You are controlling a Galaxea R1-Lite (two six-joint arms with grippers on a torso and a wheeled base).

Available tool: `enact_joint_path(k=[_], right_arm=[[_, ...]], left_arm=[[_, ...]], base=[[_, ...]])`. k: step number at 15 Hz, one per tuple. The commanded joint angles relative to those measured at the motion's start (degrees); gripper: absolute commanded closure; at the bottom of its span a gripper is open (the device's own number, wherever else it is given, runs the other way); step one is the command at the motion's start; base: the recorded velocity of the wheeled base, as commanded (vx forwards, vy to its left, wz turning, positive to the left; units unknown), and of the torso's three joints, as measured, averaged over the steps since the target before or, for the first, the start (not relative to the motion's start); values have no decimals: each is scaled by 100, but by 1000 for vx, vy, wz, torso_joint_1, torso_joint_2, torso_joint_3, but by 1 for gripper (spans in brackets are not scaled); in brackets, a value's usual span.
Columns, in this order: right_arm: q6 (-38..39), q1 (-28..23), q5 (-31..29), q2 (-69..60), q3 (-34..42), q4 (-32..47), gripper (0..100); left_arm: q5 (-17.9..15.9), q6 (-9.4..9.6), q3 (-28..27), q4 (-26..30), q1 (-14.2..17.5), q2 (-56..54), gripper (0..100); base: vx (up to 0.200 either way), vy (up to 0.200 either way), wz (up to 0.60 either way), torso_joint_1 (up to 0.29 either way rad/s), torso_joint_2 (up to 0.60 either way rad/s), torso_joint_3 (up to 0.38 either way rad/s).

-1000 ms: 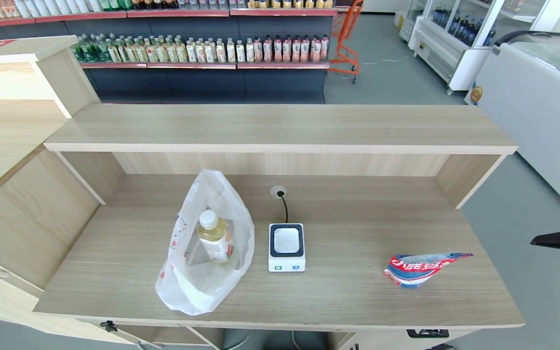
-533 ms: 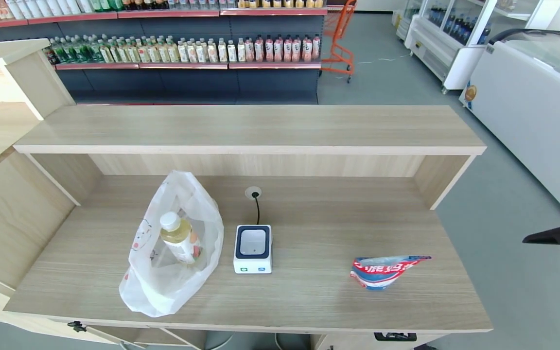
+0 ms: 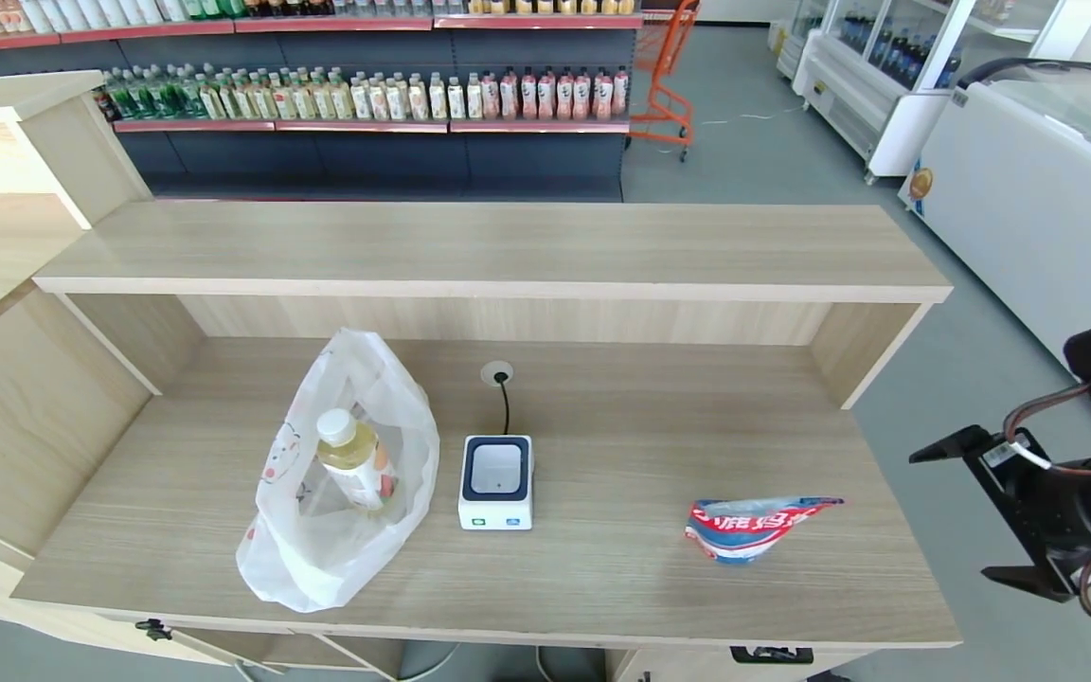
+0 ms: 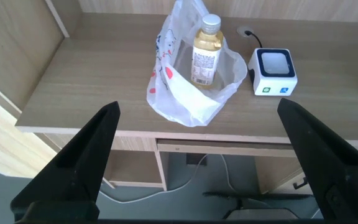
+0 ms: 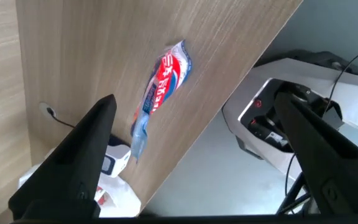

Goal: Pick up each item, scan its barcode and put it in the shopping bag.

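Right gripper (image 3: 953, 516) stands with its jaws spread wide and empty, off the right end of the counter. Left gripper (image 4: 197, 107) is likewise wide and empty, held off the counter's near edge and facing the bagged goods. Wooden checkout counter (image 3: 621, 578) carries four items, placed here with the barcode scanner (image 3: 496, 481) as dial centre. White plastic shopping bag (image 3: 318, 568) sits at 9 o'clock, just beside the scanner. Red, white and blue snack pouch (image 3: 754, 526) lies on its side between 3 and 4 o'clock, well apart. The scanner's window faces up. Yellow drink bottle (image 3: 356, 464) stands inside the bag. Assessment: bottle dealt with, pouch outstanding, so the step in hand is the approach to the pouch. Recommended: come in low over the right end and close across the pouch's narrow width near its fuller end, as a soft pack may buckle or slip. Keep the barcode face clear of the fingers. Pouch lies at 9 o'clock from the right gripper, apart, no contact.
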Motion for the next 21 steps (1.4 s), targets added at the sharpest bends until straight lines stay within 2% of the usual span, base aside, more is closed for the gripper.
enact_joint_path(k=[1,5,12,16,17,21], right_arm=[[202,450,-131,989,-120,-306,0],[361,890,-509,2035,-155,-1528,0],[-140,1223,-949,3292,-691,-2257,0],[-422,1347,-1098,3687,-1122,-2337,0],[-457,1373,-1098,3705,-1131,-2345,100],[-1213,1443,-1300,3907,-1236,-2345,100]], left_arm=[[-2,-1,1,-1,0,-2,0],[-2,-1,1,-1,0,-2,0],[-2,-1,1,-1,0,-2,0],[-2,-1,1,-1,0,-2,0],[-2,-1,1,-1,0,-2,0],[-2,-1,1,-1,0,-2,0]], base=[[0,0,0,0,0,0],[0,0,0,0,0,0],[0,0,0,0,0,0],[0,0,0,0,0,0],[0,0,0,0,0,0],[0,0,0,0,0,0]])
